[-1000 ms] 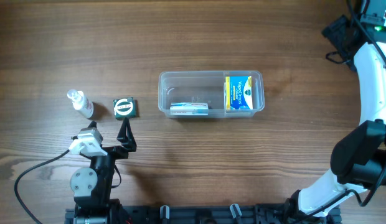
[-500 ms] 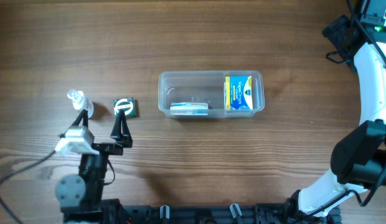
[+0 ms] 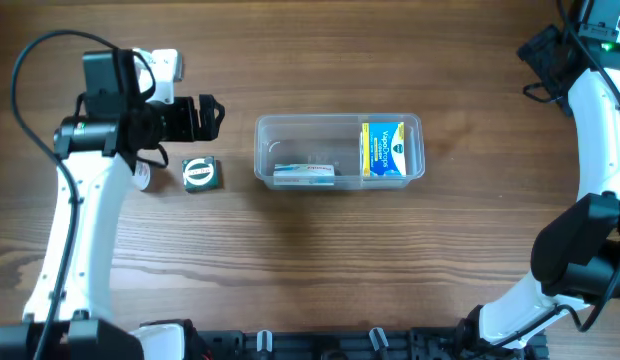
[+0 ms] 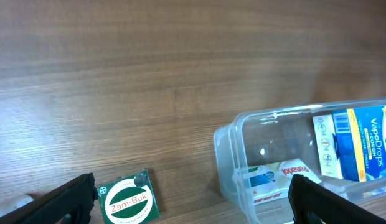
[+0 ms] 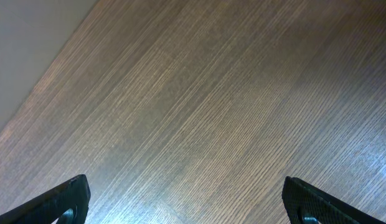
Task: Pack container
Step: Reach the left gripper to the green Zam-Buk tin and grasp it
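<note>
Table: we see one wooden table (image 3: 320, 250) filling every view, mid-brown, with fine straight grain.
Table edge: in the right wrist view we find the wood ending along a slanted line at upper left.
Beyond the edge: a plain pale grey surface (image 5: 22, 37); we cannot tell whether it is floor or wall.
Light: soft and even; we notice a pale sheen on the wood at lower right there.

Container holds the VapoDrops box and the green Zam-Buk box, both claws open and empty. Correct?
Not quite. The green Zam-Buk box lies on the table left of the container, not in it, as the overhead view shows. The VapoDrops box is inside, and the left claw and right claw are open and empty.
</note>
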Controlling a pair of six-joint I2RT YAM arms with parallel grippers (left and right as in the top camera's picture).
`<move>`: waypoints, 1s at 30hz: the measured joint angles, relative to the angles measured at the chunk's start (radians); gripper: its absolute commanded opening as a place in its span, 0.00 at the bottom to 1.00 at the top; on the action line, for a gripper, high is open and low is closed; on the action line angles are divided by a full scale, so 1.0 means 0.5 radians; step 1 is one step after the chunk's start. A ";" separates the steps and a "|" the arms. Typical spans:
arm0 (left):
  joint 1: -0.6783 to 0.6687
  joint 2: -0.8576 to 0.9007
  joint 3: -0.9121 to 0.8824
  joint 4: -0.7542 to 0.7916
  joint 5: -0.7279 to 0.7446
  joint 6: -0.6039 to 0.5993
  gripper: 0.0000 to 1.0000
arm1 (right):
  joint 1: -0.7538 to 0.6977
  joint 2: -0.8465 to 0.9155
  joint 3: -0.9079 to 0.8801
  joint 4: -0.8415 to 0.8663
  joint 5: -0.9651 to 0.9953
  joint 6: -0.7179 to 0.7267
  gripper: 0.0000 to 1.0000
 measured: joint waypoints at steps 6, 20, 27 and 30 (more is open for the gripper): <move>0.000 0.262 0.027 -0.318 0.002 -0.002 1.00 | 0.000 0.000 0.000 0.000 0.000 0.000 1.00; 0.009 0.687 0.030 -0.464 -0.415 -0.440 1.00 | 0.000 0.000 0.000 0.001 0.000 0.000 1.00; 0.009 0.752 0.030 -0.438 -0.597 -0.467 1.00 | 0.000 0.000 0.000 0.001 0.000 0.000 1.00; 0.009 0.764 0.030 -0.414 -0.631 -0.459 1.00 | 0.000 0.000 0.000 0.001 0.000 0.000 1.00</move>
